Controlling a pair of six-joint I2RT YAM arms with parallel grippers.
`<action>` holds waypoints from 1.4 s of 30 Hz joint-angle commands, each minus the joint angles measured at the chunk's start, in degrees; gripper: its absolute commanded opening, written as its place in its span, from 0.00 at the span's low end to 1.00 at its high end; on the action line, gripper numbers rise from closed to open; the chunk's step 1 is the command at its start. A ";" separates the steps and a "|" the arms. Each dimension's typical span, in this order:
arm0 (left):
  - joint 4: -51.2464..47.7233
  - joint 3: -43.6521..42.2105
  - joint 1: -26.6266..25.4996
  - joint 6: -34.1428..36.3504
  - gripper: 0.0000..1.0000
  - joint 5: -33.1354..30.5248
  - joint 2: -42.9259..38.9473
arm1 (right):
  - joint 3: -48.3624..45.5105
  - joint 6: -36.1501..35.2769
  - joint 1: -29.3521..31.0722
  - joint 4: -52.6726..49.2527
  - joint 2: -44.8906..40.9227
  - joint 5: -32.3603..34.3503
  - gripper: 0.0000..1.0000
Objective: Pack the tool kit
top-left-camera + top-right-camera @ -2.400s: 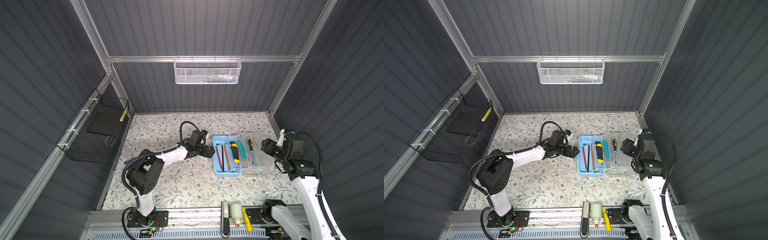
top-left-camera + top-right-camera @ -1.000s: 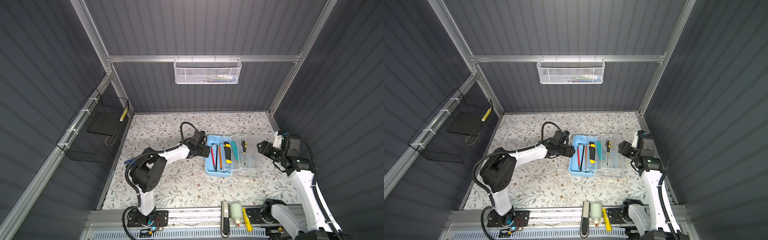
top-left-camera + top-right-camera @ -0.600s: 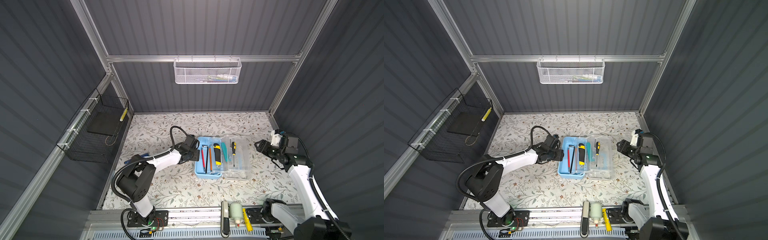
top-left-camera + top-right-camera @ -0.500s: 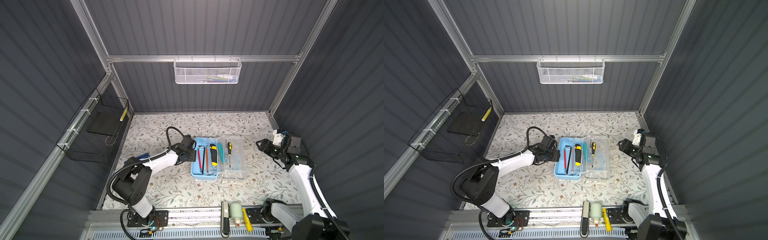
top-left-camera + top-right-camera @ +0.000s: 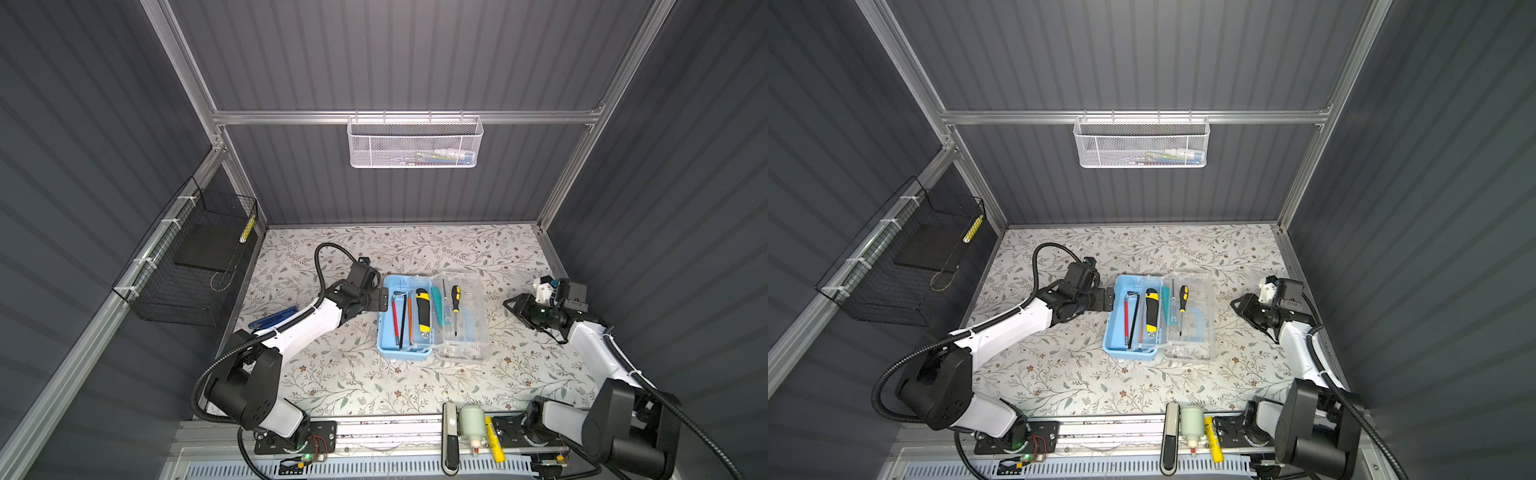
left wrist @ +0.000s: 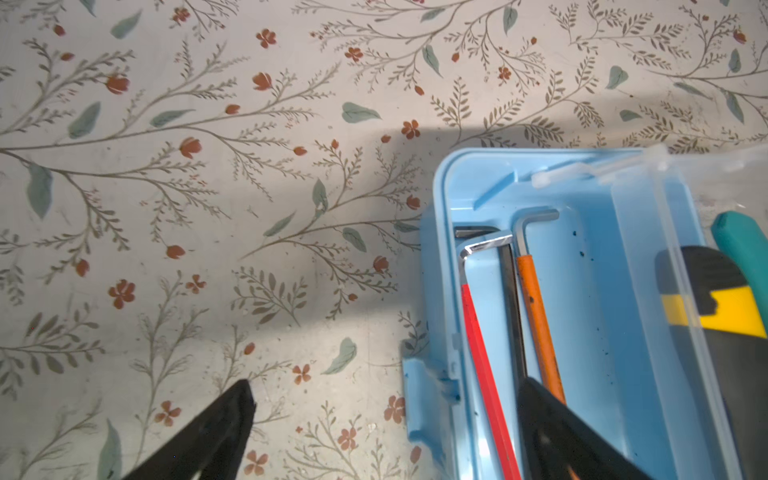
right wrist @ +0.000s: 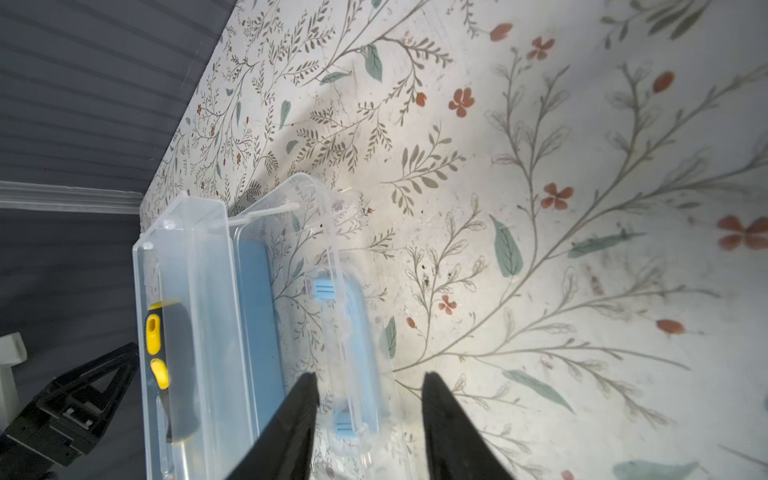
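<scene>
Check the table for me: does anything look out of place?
Yes. A blue-handled tool lies alone at the left edge of the table, well apart from the open tool kit, so it looks left out.

Contents of the white mesh basket (image 5: 395,145) are too small to tell; wrist views crop the tool kit (image 6: 441,249)
</scene>
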 commanded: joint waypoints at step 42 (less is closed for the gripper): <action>19.62 -10.84 3.96 6.02 0.00 29.48 4.38 | -6.11 11.06 8.76 27.65 19.02 -15.37 0.06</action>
